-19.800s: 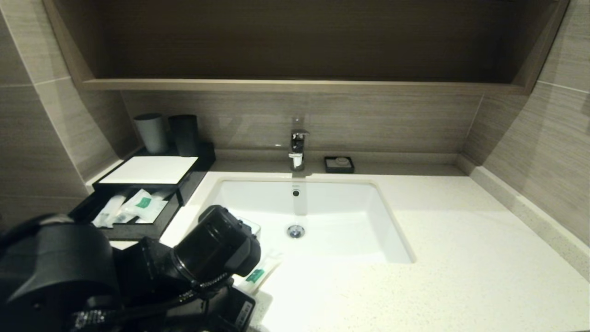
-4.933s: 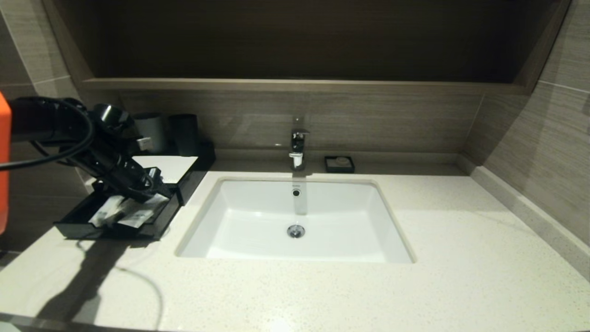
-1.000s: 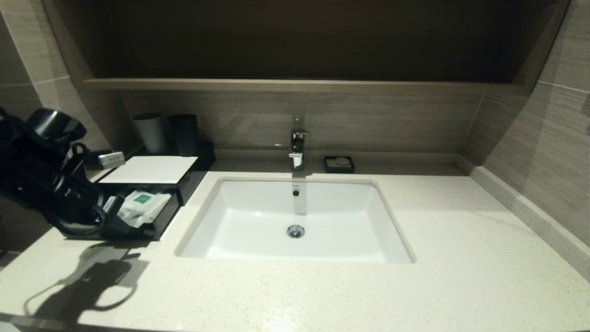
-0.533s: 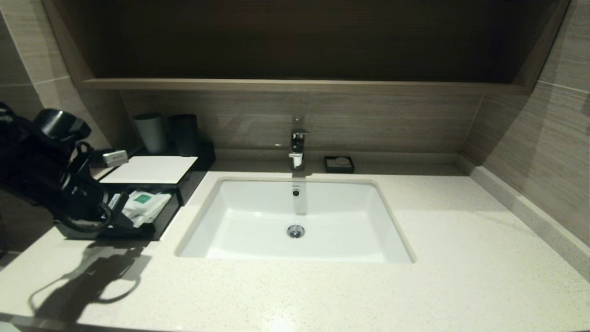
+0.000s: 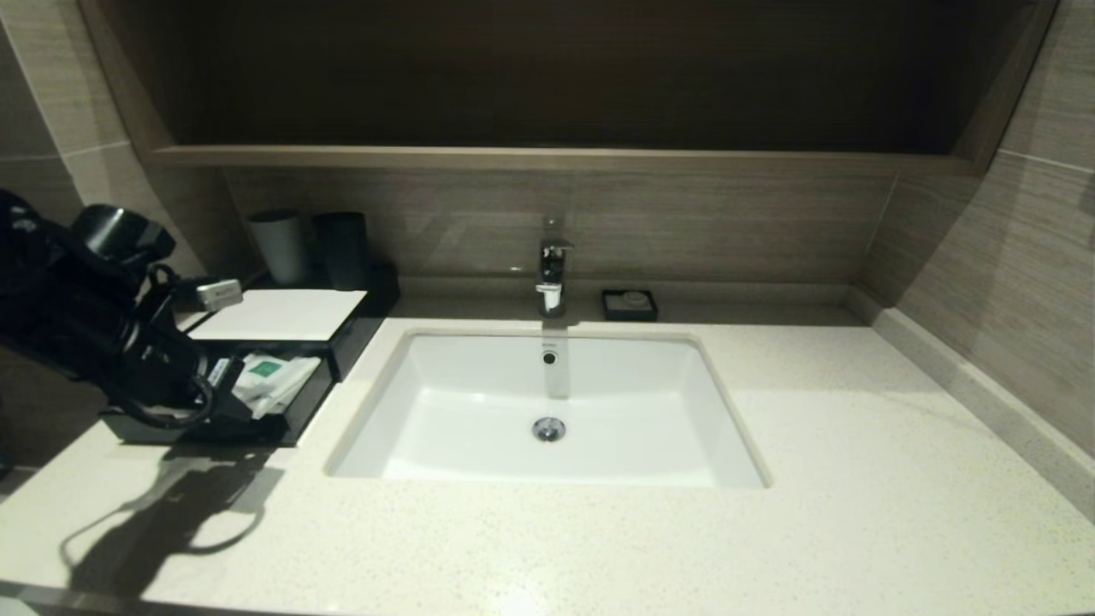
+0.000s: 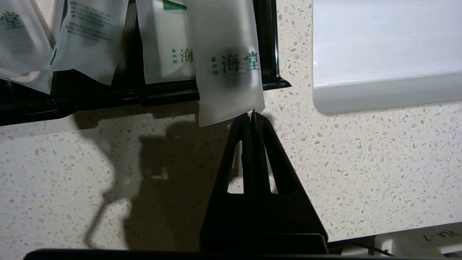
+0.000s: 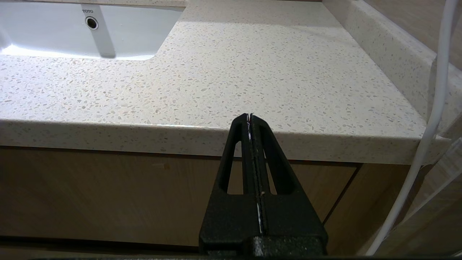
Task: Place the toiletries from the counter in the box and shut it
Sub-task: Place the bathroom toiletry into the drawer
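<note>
The black box [image 5: 355, 329] with its white top panel stands at the counter's [image 5: 599, 547] back left, and its front drawer [image 5: 299, 411] is pulled out. Several translucent white sachets [image 5: 272, 375] with green labels lie in the drawer. In the left wrist view one sachet [image 6: 227, 72] overhangs the drawer's front wall [image 6: 108, 97]. My left gripper [image 6: 251, 114] is shut and empty, with its tips right at that sachet's overhanging end. It shows in the head view [image 5: 242, 409] at the drawer's front. My right gripper [image 7: 250, 116] is shut and parked in front of the counter's front edge.
The white sink basin [image 5: 547, 411] lies right of the box, with its rim close to the drawer [image 6: 379, 94]. Two cups [image 5: 312, 248] stand behind the box. A faucet [image 5: 552, 274] and a small black soap dish [image 5: 630, 305] sit at the back.
My left gripper has shifted left to the drawer's front, away from the sink. The sachets in the drawer have shifted slightly. The right arm has not moved.
</note>
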